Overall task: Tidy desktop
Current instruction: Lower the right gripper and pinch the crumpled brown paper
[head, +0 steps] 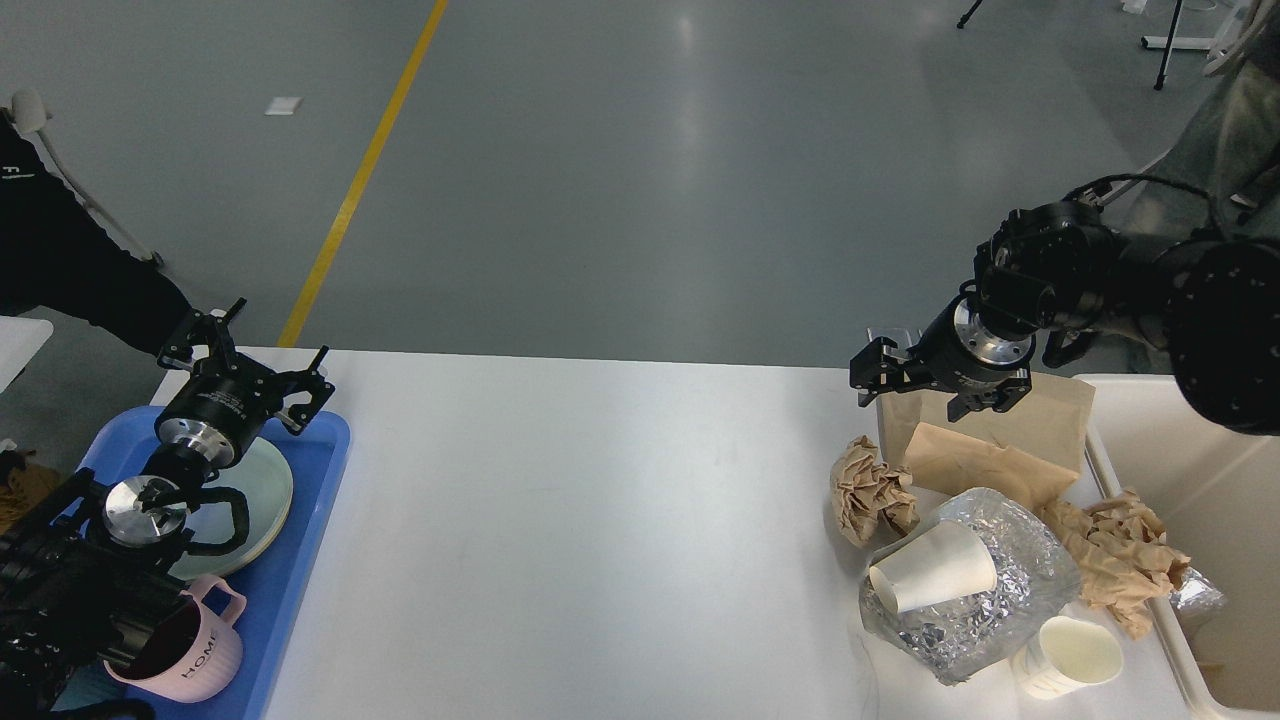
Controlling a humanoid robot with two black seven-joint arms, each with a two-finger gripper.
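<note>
The white desktop fills the lower half of the head view. My left gripper is open and empty, held above the far end of a blue tray at the desktop's left edge. My right gripper is open and empty, hovering over the far end of a flat brown paper bag at the right. Near it lie a crumpled brown paper ball, a folded brown paper, crumpled foil, a tipped paper cup, an upright paper cup and more crumpled brown paper.
The tray holds a pale green plate and a pink mug. A beige bin stands at the desktop's right edge. A person in dark clothes stands at the far left. Grey floor lies beyond the far edge.
</note>
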